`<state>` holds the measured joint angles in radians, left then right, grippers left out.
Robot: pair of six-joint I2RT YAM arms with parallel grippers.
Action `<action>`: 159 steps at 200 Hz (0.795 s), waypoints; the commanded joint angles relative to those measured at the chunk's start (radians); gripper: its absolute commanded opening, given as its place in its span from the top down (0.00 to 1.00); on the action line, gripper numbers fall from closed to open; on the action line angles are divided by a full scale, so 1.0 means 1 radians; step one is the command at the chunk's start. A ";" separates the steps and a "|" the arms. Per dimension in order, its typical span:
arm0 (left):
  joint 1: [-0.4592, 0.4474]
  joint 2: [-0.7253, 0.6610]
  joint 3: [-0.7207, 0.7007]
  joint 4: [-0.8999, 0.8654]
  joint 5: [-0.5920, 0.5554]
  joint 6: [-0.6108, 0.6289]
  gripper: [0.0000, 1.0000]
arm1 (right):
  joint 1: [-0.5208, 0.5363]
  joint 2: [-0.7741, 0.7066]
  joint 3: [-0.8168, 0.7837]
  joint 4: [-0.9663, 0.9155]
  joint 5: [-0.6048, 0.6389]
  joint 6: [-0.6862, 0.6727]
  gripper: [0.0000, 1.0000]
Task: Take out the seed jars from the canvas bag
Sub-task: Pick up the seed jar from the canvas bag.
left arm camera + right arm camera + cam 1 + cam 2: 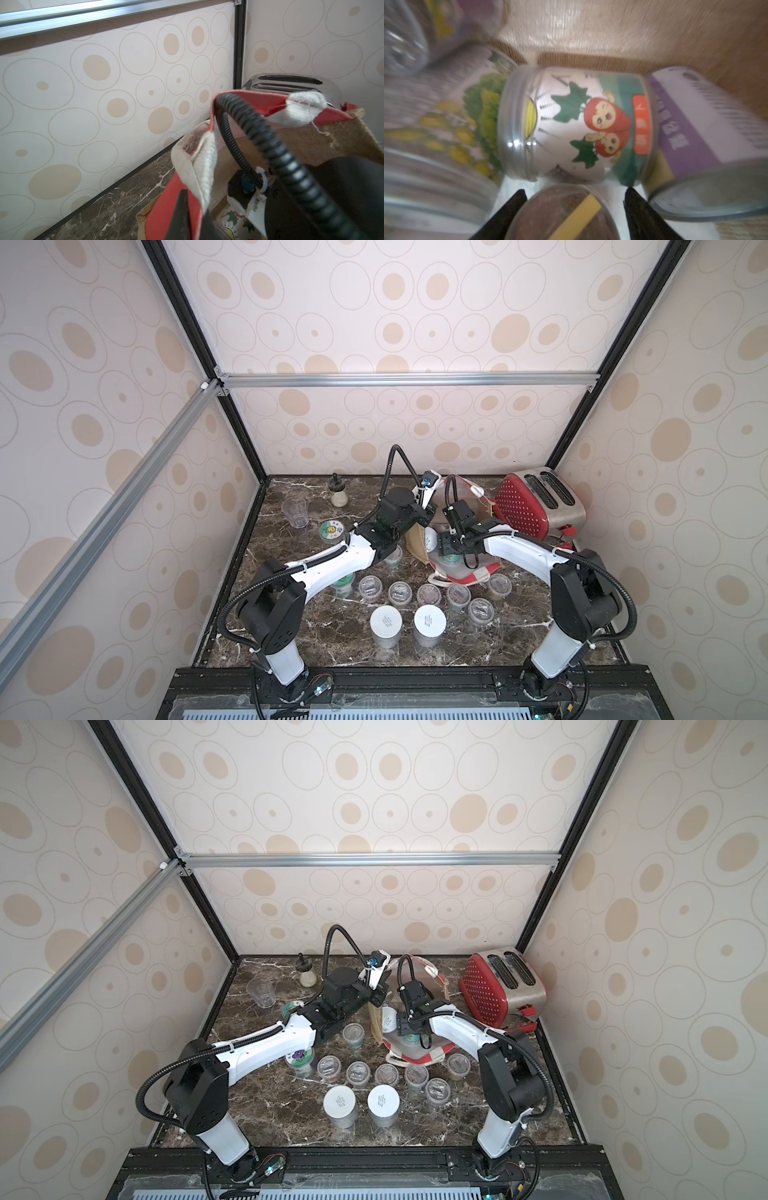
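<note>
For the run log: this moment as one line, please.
left gripper: shut on canvas bag rim | right gripper: inside bag, jaws open astride short seed jar | strawberry-label jar: in bag

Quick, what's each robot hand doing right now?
Left hand: closed, pinching the edge of the tan jute bag with red panels.
Right hand: open around a small clear jar of brown seeds, not gripping.
</note>
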<state>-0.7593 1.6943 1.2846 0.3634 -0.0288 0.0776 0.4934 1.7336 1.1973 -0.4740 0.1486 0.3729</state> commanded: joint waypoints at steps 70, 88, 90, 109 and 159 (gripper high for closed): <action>0.006 0.018 0.104 0.042 0.001 -0.051 1.00 | -0.006 -0.120 0.021 0.012 -0.033 -0.003 0.37; 0.017 0.040 0.136 0.010 -0.005 -0.092 1.00 | -0.008 -0.174 0.024 0.011 -0.041 0.003 0.37; 0.020 0.043 0.141 0.004 -0.005 -0.099 1.00 | -0.009 -0.180 0.024 0.010 -0.042 0.004 0.37; 0.056 0.079 0.192 -0.050 0.028 -0.181 1.00 | -0.018 -0.238 0.028 0.008 -0.054 0.021 0.38; 0.147 0.200 0.384 -0.241 0.143 -0.396 1.00 | -0.078 -0.379 0.056 -0.001 -0.132 0.072 0.38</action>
<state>-0.6453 1.8580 1.5307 0.2054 0.0467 -0.1772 0.4496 1.4143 1.2140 -0.4664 0.0677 0.4053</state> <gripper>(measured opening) 0.068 0.623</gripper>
